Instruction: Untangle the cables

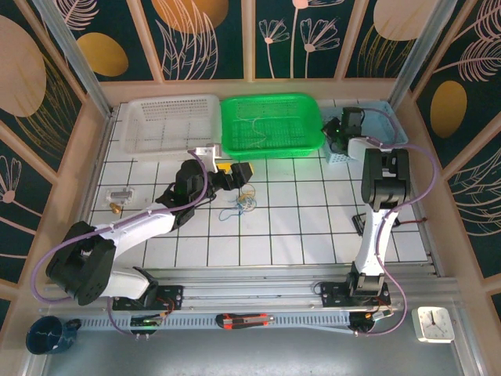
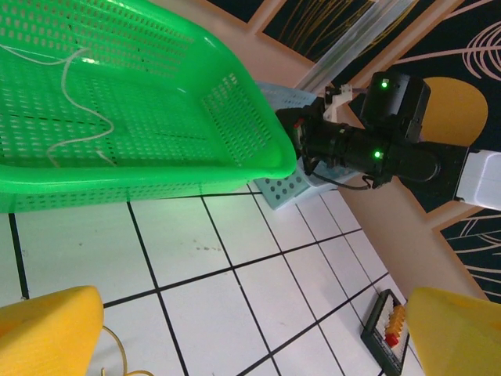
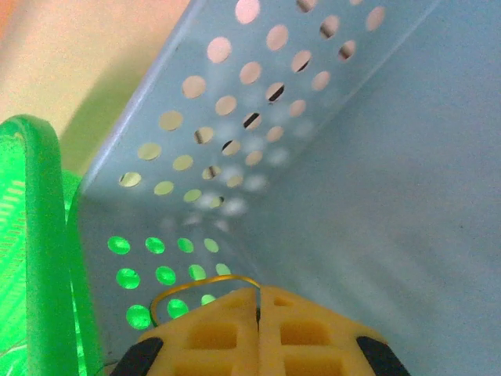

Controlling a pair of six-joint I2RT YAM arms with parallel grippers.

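Observation:
A small clump of thin blue and pale yellow cables (image 1: 243, 205) lies on the white tiles mid-table. My left gripper (image 1: 233, 173) hovers just behind it, open, its yellow fingers (image 2: 48, 330) wide apart over bare tile; a yellow strand (image 2: 117, 354) shows by the left finger. A whitish cable (image 2: 78, 106) lies loose in the green basket (image 2: 235, 168). My right gripper (image 3: 258, 301) is down inside the light blue basket (image 3: 376, 172), shut on a thin yellow cable (image 3: 196, 287) that loops out from between its pads.
The white basket (image 1: 174, 123), green basket (image 1: 270, 145) and light blue basket (image 1: 391, 125) line the back edge. A small metal part (image 1: 119, 193) lies at the left, and a small black-framed object (image 2: 387, 329) sits on the tiles near the right arm's base.

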